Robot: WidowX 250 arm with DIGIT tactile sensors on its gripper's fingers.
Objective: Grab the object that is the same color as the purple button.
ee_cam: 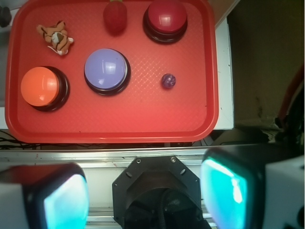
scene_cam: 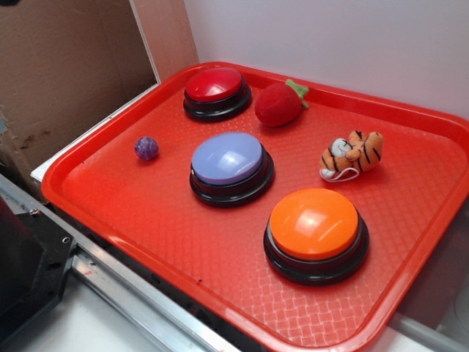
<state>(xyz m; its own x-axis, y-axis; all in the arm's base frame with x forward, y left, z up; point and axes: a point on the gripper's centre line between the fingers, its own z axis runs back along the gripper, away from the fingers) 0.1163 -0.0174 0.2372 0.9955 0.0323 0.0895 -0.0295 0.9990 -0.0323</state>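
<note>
- The purple marble [ee_cam: 167, 80] lay loose on the red tray [ee_cam: 119, 129], ahead of the end effector [ee_cam: 145, 191] and slightly to the right in the wrist view, well apart from it.
- Beyond the marble's left stood the lavender button [ee_cam: 106, 70], near but not touching; the red button [ee_cam: 165, 18] sat farther ahead, with the plush strawberry [ee_cam: 115, 17] beside it.
- The orange button [ee_cam: 42, 87] and tiger toy [ee_cam: 55, 36] were far to the left, clear of any approach.
- The end effector hung spread wide and empty over the tray's near edge.
- To do the grab well, I judged it should centre over the marble, descend straight, and close gently, since a glossy ball would likely roll if nudged by one finger [ee_cam: 228, 188] first.
- The fingers were blurred and cut off at the frame's bottom, and the exterior view showed none of the end effector.
- The tray's far corners were cropped in the wrist view.
</note>
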